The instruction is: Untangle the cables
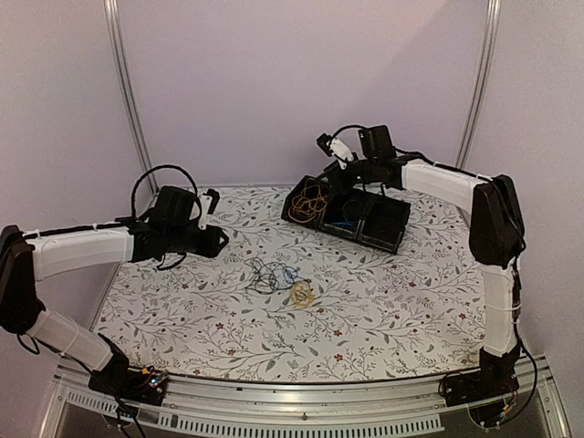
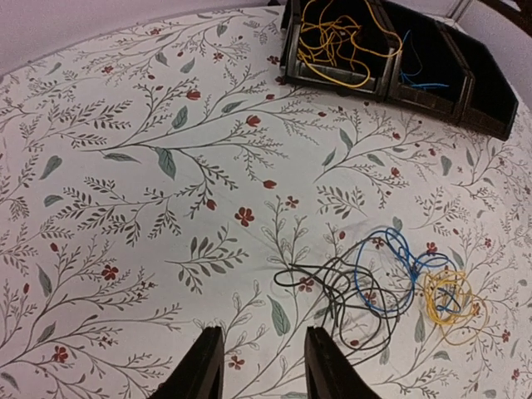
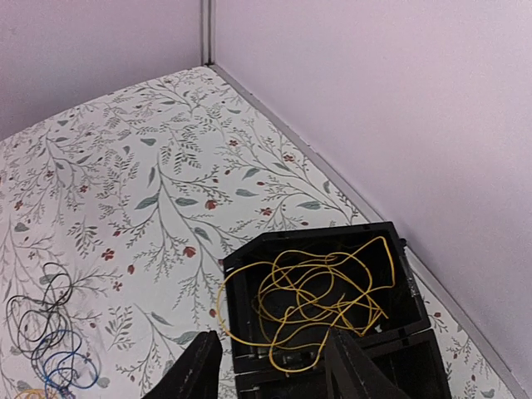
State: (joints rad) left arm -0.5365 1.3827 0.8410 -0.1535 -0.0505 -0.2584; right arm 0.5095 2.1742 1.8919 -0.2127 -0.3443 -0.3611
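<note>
Now left fingers, parted and empty, sit near the tangled cables; right fingers, likewise, above the yellow cable.

You've got a matt floral-print tablecloth, a black plastic tray with a slight sheen, thin smooth-coated cables, ribbed bare-metal rail

The top camera looks down from high behind, over the whole table. Both wrist cameras sit nearer, tilted forward; all three share the tray and loose cables.
</note>
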